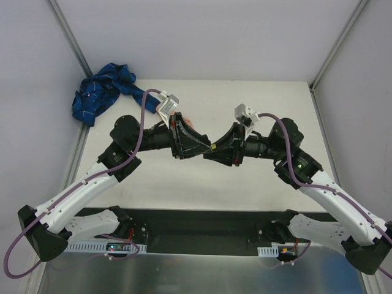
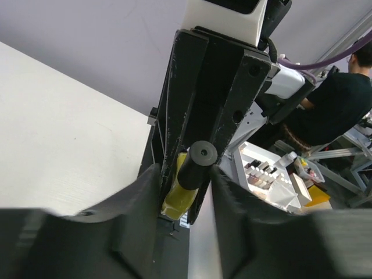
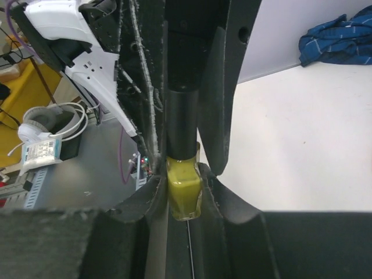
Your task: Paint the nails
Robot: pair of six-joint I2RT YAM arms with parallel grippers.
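Yellow polish bottle (image 3: 185, 199) is being clamped by the right gripper (image 3: 185, 185) above the table (image 1: 245, 184). Its black cap (image 2: 196, 165) is being straddled by the left gripper (image 2: 186, 186); whether it is being gripped cannot be told. The blue plaid sleeve (image 1: 101, 92) is lying at the far-left corner; the nails cannot be made out.

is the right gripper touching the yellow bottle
Touching. The right wrist view shows the right gripper closed on the yellow bottle, fingers pressing both its sides.
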